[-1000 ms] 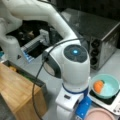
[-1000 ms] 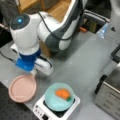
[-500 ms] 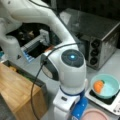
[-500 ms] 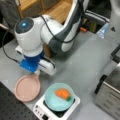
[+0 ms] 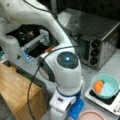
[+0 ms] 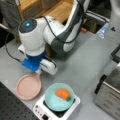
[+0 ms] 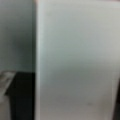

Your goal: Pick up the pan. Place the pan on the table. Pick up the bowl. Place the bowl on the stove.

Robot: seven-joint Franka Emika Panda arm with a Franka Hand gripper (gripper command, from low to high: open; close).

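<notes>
the pan (image 6: 28,86) is held just above the grey table (image 6: 82,67), just beside the stove (image 6: 40,111) toward a front view's left, and the teal bowl (image 6: 59,97) with its orange carrot-like piece (image 6: 62,93) already sits on the stove's black top. in both front views the arm's wrist hangs low over the pan's far edge; the gripper itself, just under the white and blue wrist housing (image 6: 33,62), is clenched on the pan.

what could go wrong, as a judgement: the wrist is close to both pan and bowl, so a careless sideways sweep could knock the pan against the stove or clip the bowl's rim and tip it off the burner — the bowl looks wider than the burner and would not take much of a knock. the cable (image 6: 10,53) looping by the wrist could also drag on something.

a front view shows the toaster oven (image 5: 100,42) behind the bowl (image 5: 105,86) and the wooden block (image 5: 20,92), with only the pan's rim (image 5: 91,116); a front view from the opposite side shows the whole pan. the wrist view gives only a pale blank surface and a dark patch — no task thing.
</notes>
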